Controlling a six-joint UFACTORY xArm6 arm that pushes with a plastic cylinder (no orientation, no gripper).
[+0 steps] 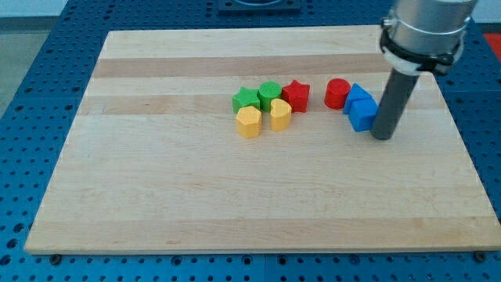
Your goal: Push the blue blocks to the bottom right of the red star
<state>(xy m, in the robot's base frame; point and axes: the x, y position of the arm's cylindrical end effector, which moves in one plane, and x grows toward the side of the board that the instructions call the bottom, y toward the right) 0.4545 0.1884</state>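
Two blue blocks sit together at the view's right of centre: one blue block behind and a blue cube-like block in front. The red star stands to their left, past a red cylinder that touches the rear blue block. My tip rests on the board just right of the front blue block, touching or nearly touching its right side. The dark rod rises from there to the arm at the view's top right.
A green star and a green cylinder sit left of the red star. A yellow hexagonal block and another yellow block lie just below them. The wooden board lies on a blue perforated table.
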